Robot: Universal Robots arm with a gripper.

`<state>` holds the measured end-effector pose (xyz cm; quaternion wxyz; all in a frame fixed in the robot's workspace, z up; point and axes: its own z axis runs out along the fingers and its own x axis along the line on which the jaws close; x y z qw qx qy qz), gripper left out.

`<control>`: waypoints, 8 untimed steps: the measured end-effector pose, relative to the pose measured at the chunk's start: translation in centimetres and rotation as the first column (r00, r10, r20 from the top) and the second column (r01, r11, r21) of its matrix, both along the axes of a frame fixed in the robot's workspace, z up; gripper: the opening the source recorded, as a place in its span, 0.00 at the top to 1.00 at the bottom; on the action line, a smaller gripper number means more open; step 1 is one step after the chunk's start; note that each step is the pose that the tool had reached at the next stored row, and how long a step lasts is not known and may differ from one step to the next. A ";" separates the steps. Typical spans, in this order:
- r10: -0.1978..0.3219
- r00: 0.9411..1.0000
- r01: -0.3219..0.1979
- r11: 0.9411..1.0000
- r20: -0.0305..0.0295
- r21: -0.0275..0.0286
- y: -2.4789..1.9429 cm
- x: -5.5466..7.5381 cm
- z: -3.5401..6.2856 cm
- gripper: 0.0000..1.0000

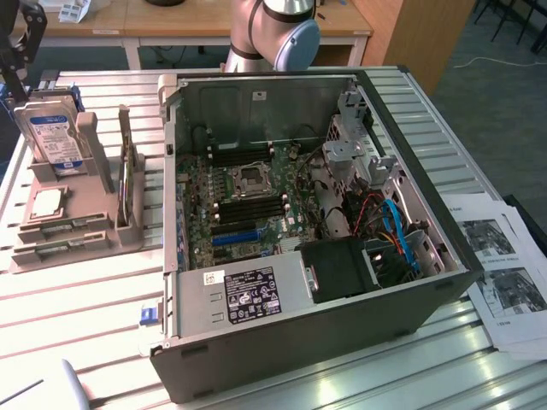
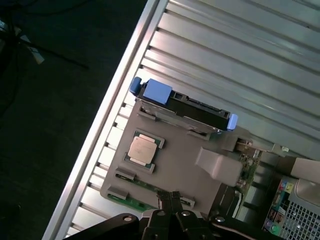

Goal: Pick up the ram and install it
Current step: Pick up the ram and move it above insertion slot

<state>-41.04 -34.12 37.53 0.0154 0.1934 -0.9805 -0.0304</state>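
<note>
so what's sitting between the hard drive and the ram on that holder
A cpu chip lies flat in the holder, between the hard drive and the ram. The wrist view shows it plainly, the exterior view too.

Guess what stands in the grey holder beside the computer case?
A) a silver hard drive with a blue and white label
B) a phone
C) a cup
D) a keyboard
A: the hard drive, with its blue and white label facing out, stands in the grey holder to the exterior view's left of the open computer case.
</note>
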 end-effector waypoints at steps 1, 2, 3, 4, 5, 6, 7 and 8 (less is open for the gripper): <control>0.013 1.000 -0.013 1.000 0.000 0.000 0.00 0.0 0.00 0.90; 0.025 1.000 -0.025 1.000 0.000 0.001 0.00 0.0 0.00 0.90; 0.038 0.999 -0.038 0.999 0.000 0.001 0.00 0.0 0.00 0.90; 0.051 0.999 -0.051 0.999 0.000 0.002 0.00 0.0 0.00 0.90; 0.064 0.998 -0.064 0.998 0.000 0.002 0.00 0.0 0.00 0.90; 0.076 0.997 -0.076 0.997 0.000 0.003 0.00 0.0 0.00 0.90; 0.089 0.996 -0.089 0.996 0.000 0.003 0.00 0.0 0.00 0.90; 0.102 0.995 -0.102 0.995 0.000 0.003 0.00 0.0 0.00 0.90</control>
